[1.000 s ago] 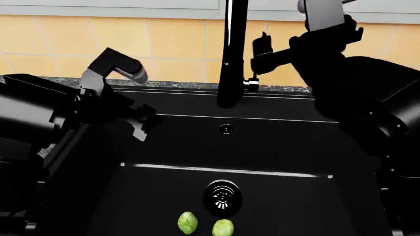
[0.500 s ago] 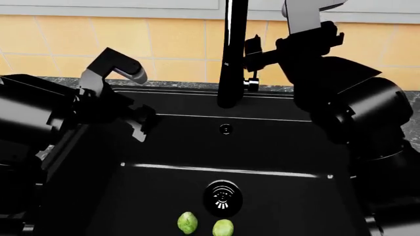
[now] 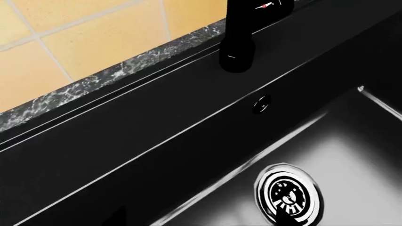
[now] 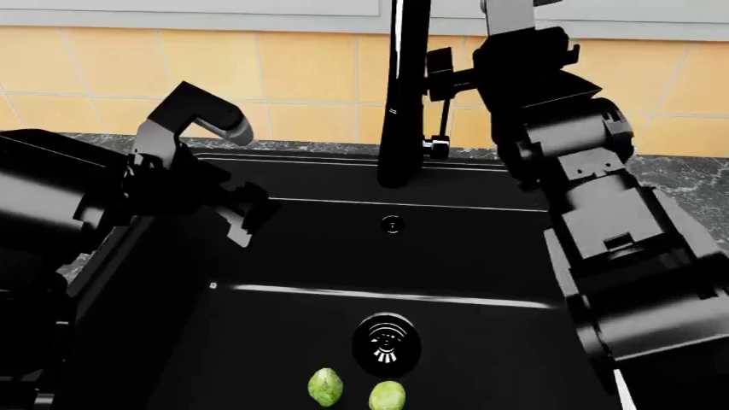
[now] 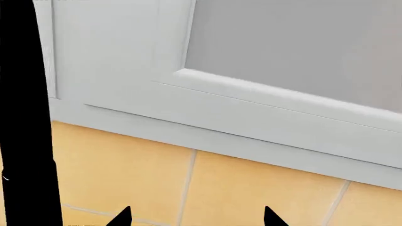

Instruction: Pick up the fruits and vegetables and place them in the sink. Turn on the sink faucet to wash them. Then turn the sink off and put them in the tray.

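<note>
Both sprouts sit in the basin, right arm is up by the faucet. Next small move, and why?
Probably ease the right gripper toward the faucet and lower, to the side lever. Both sprouts lie in the sink near the drain, no water shows, and the fingertips sit apart beside the faucet column, not on the lever.

The head camera looked down into the sink (image 4: 479, 256) from above, faucet (image 4: 401, 94) dead ahead. The left wrist camera hung close over the basin's back wall, sharing the drain (image 3: 287, 194) and faucet base. The right wrist camera faced the tiled wall (image 5: 157, 183), close beside the faucet column.
</note>
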Motion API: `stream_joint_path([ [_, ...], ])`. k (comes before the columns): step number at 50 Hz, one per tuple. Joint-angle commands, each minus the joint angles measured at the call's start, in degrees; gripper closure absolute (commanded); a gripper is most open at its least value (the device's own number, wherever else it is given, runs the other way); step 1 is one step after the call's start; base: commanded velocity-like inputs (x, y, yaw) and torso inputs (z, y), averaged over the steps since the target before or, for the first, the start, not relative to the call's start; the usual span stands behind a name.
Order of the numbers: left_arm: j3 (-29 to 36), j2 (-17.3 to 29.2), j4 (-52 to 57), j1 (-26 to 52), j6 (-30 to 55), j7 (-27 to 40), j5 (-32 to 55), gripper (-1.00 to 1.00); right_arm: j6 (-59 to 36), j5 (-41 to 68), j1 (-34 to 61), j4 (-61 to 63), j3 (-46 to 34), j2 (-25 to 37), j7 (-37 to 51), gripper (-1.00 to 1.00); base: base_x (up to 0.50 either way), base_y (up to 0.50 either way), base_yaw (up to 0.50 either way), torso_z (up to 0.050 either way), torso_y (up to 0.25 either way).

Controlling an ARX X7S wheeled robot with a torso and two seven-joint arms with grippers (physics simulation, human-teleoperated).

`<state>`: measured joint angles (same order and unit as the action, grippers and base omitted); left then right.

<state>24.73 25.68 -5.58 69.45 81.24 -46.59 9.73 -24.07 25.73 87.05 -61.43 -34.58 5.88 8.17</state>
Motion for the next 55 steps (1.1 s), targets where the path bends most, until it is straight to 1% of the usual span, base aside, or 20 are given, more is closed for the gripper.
stream_joint_path([
  [1,0.0,0.1,0.2,-0.1,0.1,0.3,0.2,-1.0,4.7,-7.4,3.5,-13.5,5.2,-4.0,-3.9,-1.0,0.0,0.0,0.0,0.0,0.0],
  [10,0.0,0.1,-0.1,0.0,-0.4,0.3,0.4,-1.0,7.8,-14.3,1.8,-13.5,16.9,-5.0,-9.3,-1.0,0.0,0.0,0.0,0.0,0.0],
  [19,0.8,0.2,0.2,0.0,-0.7,0.5,0.4,-1.0,8.9,-18.9,1.3,-13.5,22.8,-5.4,-11.9,-1.0,0.0,0.0,0.0,0.0,0.0],
  [23,1.4,0.4,0.5,-0.1,-0.7,0.6,0.3,-1.0,8.8,-20.3,1.3,-13.5,24.0,-5.5,-11.9,-1.0,0.0,0.0,0.0,0.0,-0.042],
  [30,1.7,0.5,0.7,-0.2,-0.6,0.6,0.5,-1.0,8.8,-22.0,1.1,-13.5,25.5,-5.2,-11.6,-1.0,0.0,0.0,0.0,0.0,-0.22],
  [34,1.5,0.5,0.7,-0.2,-0.5,0.6,0.6,-1.0,8.8,-22.7,1.0,-13.5,26.1,-5.2,-11.8,-1.0,0.0,0.0,0.0,0.0,-0.026],
  [38,1.6,0.7,0.8,-0.1,-0.5,0.7,0.7,-1.0,8.8,-23.2,1.1,-13.5,26.3,-5.3,-11.8,-1.0,0.0,0.0,0.0,0.0,-0.021],
  [49,1.6,1.0,1.0,-0.2,-0.4,0.8,1.0,-1.0,8.4,-24.2,0.7,-13.5,26.6,-5.1,-11.0,-1.0,0.0,0.0,0.0,0.0,-0.181],
  [55,1.4,1.0,0.9,-0.2,-0.4,0.9,1.1,-1.0,8.1,-24.8,0.8,-13.5,26.5,-4.6,-10.1,-1.0,0.0,0.0,0.0,0.0,-0.026],
])
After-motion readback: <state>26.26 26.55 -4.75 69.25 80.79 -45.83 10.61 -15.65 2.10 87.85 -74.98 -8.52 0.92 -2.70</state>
